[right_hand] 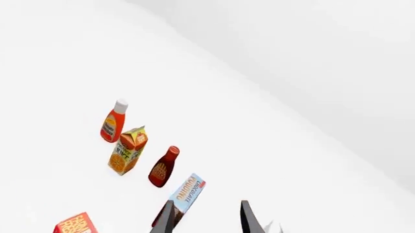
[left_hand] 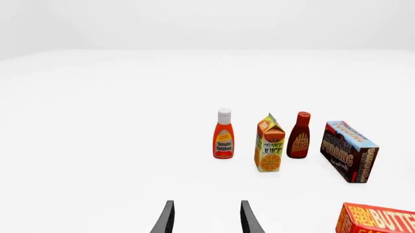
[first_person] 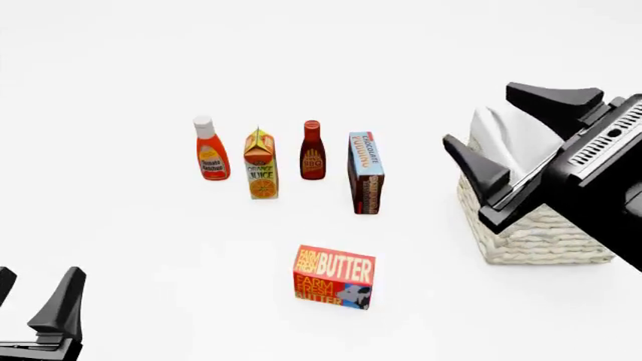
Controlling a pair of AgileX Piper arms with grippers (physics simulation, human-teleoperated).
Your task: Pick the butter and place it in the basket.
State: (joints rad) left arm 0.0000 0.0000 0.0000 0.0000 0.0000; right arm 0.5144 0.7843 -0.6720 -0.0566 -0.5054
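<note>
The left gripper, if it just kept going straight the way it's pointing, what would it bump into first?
Probably the tomato ketchup bottle: the left gripper is open and points toward it over bare table. Depth is hard to judge, but the bottle looks to be in its line.

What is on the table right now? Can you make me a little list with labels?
target: red-orange rectangular butter carton, lying alone on the table, nearest the arms
goal: cream woven wicker basket, at the right, butter not in it
row behind: red ketchup bottle, orange juice carton, dark BBQ sauce bottle, brown-and-blue pudding box
left gripper: open, empty
right gripper: open, empty, by the basket
</note>
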